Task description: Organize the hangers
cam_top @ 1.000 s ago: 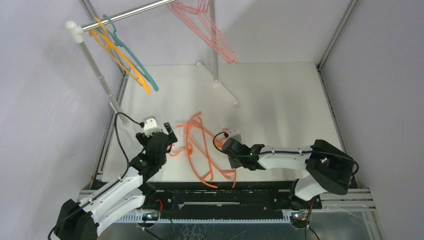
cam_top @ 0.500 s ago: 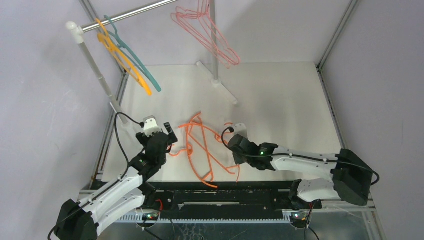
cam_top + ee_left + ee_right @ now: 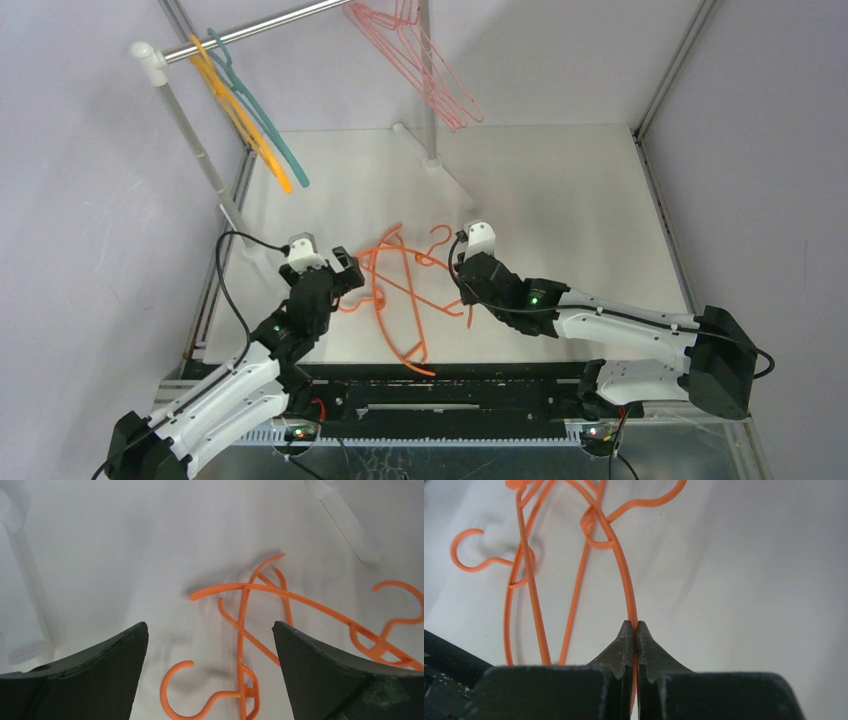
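Note:
Two bright orange hangers [image 3: 400,300] lie crossed on the white table between my grippers. My right gripper [image 3: 460,288] is shut on one thin arm of an orange hanger [image 3: 621,565]; that gripper's tips [image 3: 634,625] pinch the wire, and its hook curls away at the far end. My left gripper [image 3: 345,275] is open and empty just left of the pile. In the left wrist view the gripper [image 3: 210,627] has the other orange hanger [image 3: 241,655], hook included, lying between its fingers, untouched. Yellow-orange [image 3: 245,125], teal [image 3: 262,120] and pale pink [image 3: 430,60] hangers hang on the rail.
The silver rail [image 3: 250,32] runs across the back on white posts [image 3: 190,140]. A white foot [image 3: 450,185] of the rack lies on the table behind the orange hangers. Metal frame bars [image 3: 660,180] edge the table at both sides.
My right gripper has moved away from the near edge, up the table, dragging its orange hanger along. My left gripper has shifted slightly forward. The hangers on the rail are swinging.

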